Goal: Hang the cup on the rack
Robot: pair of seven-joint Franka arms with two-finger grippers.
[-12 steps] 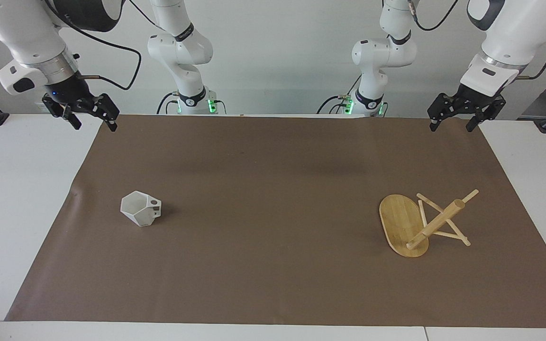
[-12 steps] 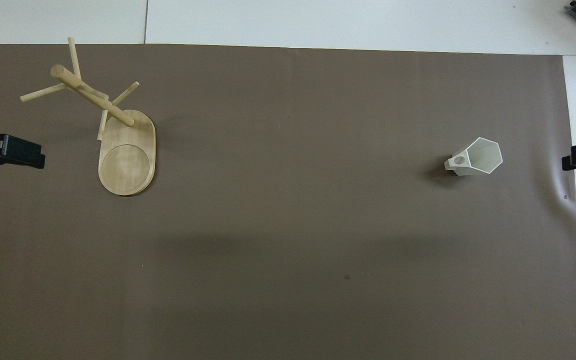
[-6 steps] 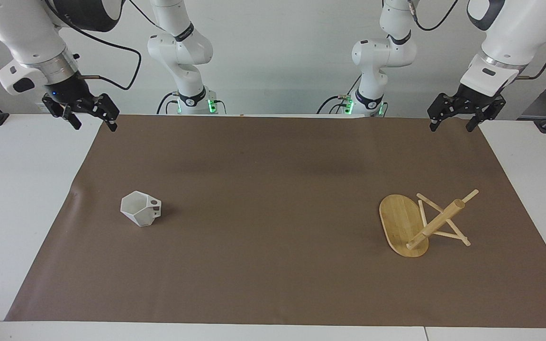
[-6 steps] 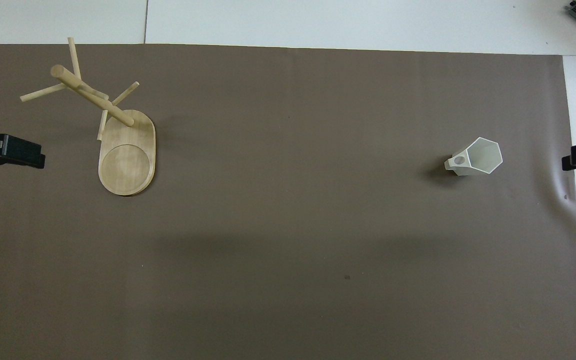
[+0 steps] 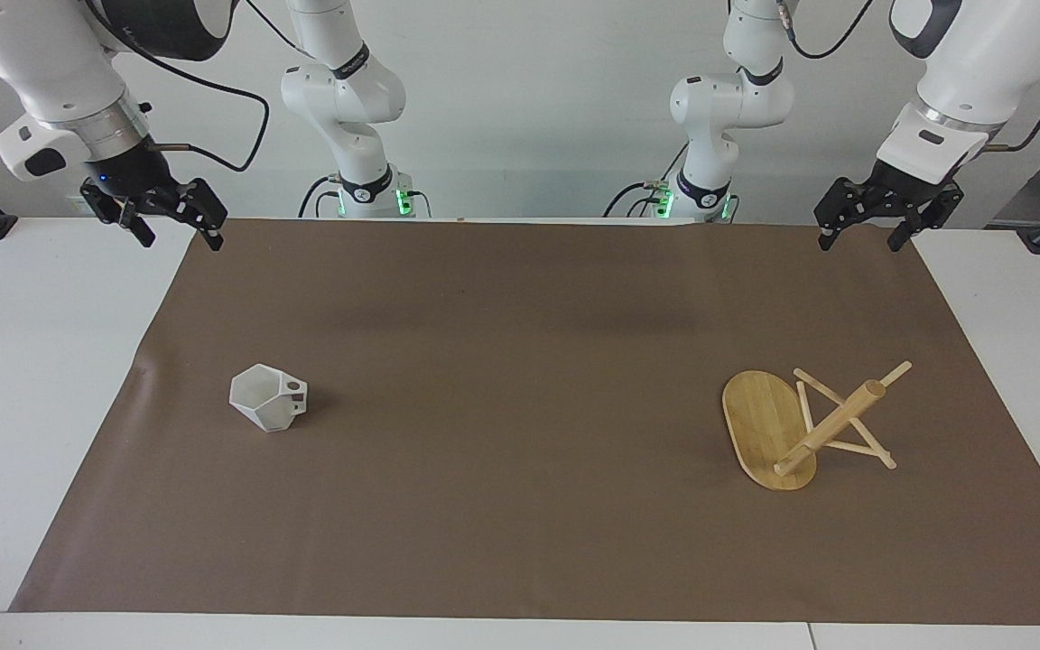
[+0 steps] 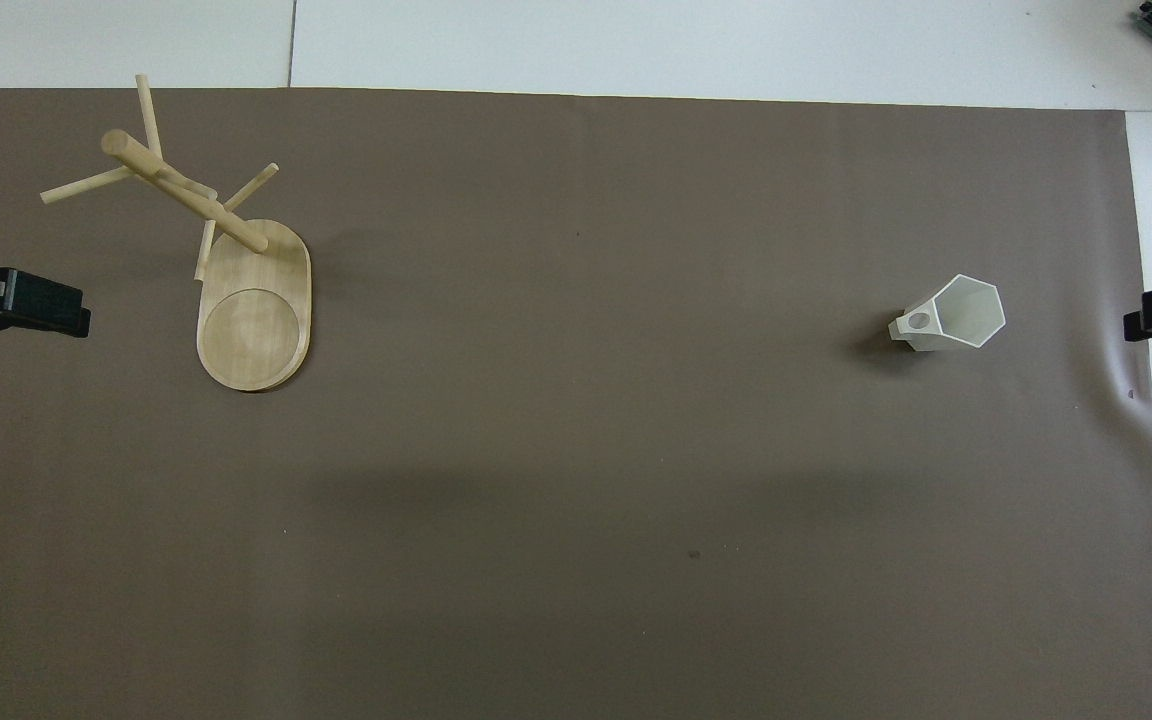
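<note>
The small white faceted cup [image 5: 268, 398] stands upright on the brown mat [image 5: 520, 361] toward the right arm's end. The light bamboo rack [image 5: 800, 429] stands toward the left arm's end. The left gripper [image 5: 858, 240] and the right gripper [image 5: 179, 238] hang wide open and empty high over the mat, roughly above the rack and the cup.

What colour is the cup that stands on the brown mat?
The cup is plain white, without any pattern; the facing view shows this best.

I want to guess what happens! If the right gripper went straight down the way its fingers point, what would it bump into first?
Probably the white cup or the brown mat beside it. The open right gripper hangs high up, roughly above the cup. Depth is uncertain.
</note>
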